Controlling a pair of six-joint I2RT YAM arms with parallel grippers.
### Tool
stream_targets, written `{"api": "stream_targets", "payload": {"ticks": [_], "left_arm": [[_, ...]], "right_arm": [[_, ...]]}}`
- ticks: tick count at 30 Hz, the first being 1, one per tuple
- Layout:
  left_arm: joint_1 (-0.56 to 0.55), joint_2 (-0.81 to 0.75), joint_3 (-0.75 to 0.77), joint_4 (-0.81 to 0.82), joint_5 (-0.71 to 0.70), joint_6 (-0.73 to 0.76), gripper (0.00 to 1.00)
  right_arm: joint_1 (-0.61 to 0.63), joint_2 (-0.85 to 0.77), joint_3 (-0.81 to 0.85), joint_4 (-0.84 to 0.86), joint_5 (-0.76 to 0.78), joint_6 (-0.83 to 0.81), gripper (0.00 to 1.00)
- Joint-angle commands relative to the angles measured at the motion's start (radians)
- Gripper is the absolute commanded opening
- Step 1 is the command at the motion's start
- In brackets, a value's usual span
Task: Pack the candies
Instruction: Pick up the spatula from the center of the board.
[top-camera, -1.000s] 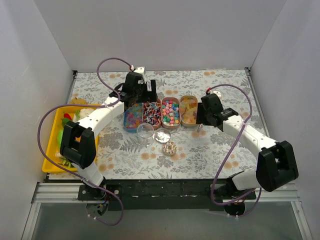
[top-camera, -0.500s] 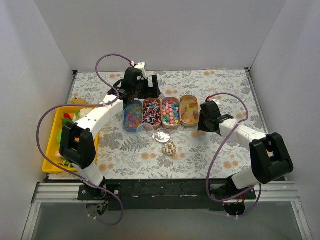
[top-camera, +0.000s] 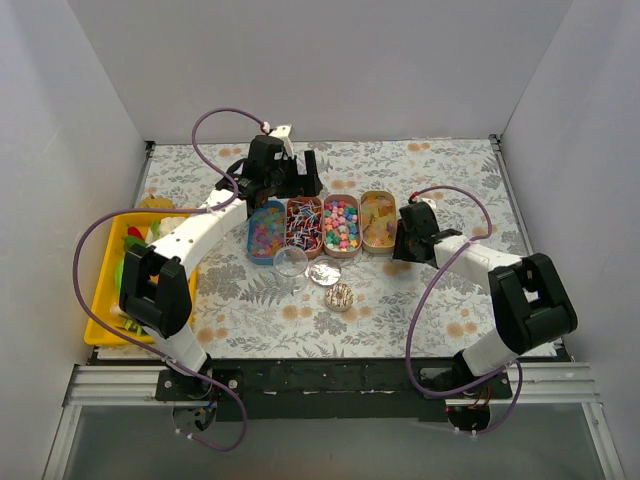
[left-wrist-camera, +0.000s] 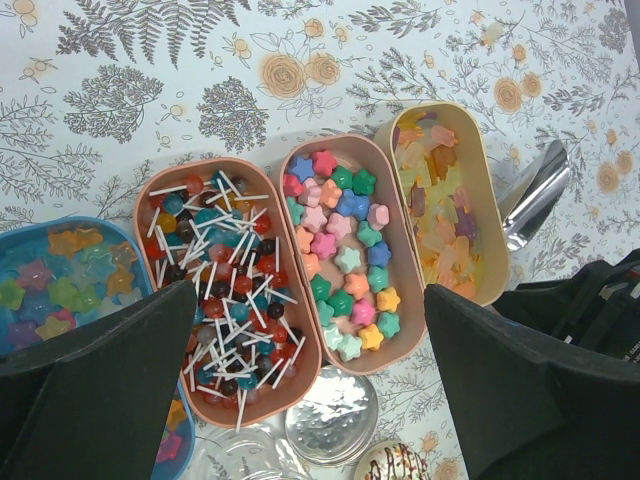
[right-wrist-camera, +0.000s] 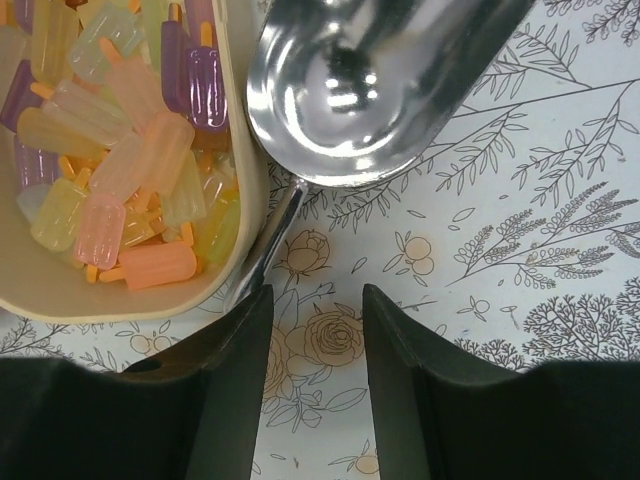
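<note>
Now | right gripper spread over scoop, elbow tucked closer | left gripper spread, raised slightly

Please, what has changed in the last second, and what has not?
The left tool rose slightly. The right arm folded its elbow inward and the right tool shifted slightly left, beside the scoop. Nothing was grasped or released; trays and candies stayed put.
</note>
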Motion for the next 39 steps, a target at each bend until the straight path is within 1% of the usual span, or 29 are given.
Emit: {"api": "stream_targets", "payload": {"ticks": [1, 2, 6, 11, 14, 20, 24, 26, 27, 28, 30, 31, 32, 33, 36, 37, 38, 39], "left_arm": [[-0.005, -0.033, 0.043, -0.012, 0.011, 0.015, 0.98], [-0.005, -0.032, 0.046, -0.012, 0.011, 0.016, 0.98], [-0.005, -0.023, 0.047, -0.012, 0.007, 0.025, 0.98], [-0.005, -0.014, 0.053, -0.012, 0.007, 0.028, 0.98], [-0.005, -0.012, 0.053, -0.01, 0.004, 0.03, 0.98], [-0.005, -0.01, 0.049, -0.012, 0.002, 0.032, 0.98], [-0.005, -0.01, 0.05, -0.012, -0.001, 0.033, 0.98], [-0.005, -0.009, 0.053, -0.01, -0.002, 0.035, 0.98], [-0.005, -0.01, 0.052, -0.01, -0.003, 0.035, 0.98], [-0.005, -0.01, 0.052, -0.012, -0.004, 0.033, 0.98], [-0.005, -0.013, 0.046, -0.01, -0.004, 0.032, 0.98], [-0.005, -0.014, 0.044, -0.012, -0.006, 0.033, 0.98], [-0.005, -0.014, 0.043, -0.012, -0.006, 0.033, 0.98], [-0.005, -0.014, 0.041, -0.012, -0.007, 0.033, 0.98], [-0.005, -0.01, 0.043, -0.009, -0.003, 0.03, 0.98], [-0.005, -0.007, 0.043, -0.007, 0.002, 0.028, 0.98], [-0.005, -0.006, 0.043, -0.009, 0.004, 0.027, 0.98], [-0.005, -0.006, 0.043, -0.007, 0.005, 0.025, 0.98]], "right_arm": [[-0.004, -0.054, -0.009, 0.046, -0.059, -0.006, 0.52], [-0.004, -0.055, -0.019, 0.051, -0.07, -0.003, 0.55], [-0.004, -0.038, -0.01, 0.047, -0.064, 0.004, 0.59], [-0.004, -0.025, 0.002, 0.036, -0.052, 0.016, 0.61], [-0.004, -0.015, 0.001, 0.034, -0.038, 0.024, 0.64], [-0.004, 0.05, 0.017, 0.086, -0.023, 0.037, 0.68], [-0.002, 0.087, 0.034, 0.073, -0.001, 0.04, 0.69], [-0.004, 0.085, 0.021, 0.073, 0.023, 0.04, 0.65], [-0.004, 0.08, 0.016, 0.076, 0.029, 0.039, 0.62], [-0.004, 0.077, 0.008, 0.077, 0.031, 0.039, 0.56], [-0.004, 0.077, -0.001, 0.079, 0.029, 0.037, 0.47], [-0.004, 0.074, -0.002, 0.077, 0.032, 0.037, 0.37], [-0.005, 0.074, -0.004, 0.068, 0.032, 0.039, 0.33], [-0.004, 0.07, -0.01, 0.065, 0.035, 0.04, 0.31], [-0.004, 0.053, -0.018, 0.048, 0.043, 0.028, 0.18], [-0.004, 0.047, -0.018, 0.042, 0.043, 0.024, 0.08], [-0.004, 0.044, -0.015, 0.034, 0.046, 0.019, 0.01], [-0.004, 0.031, -0.012, 0.016, 0.049, 0.016, 0.01]]}}
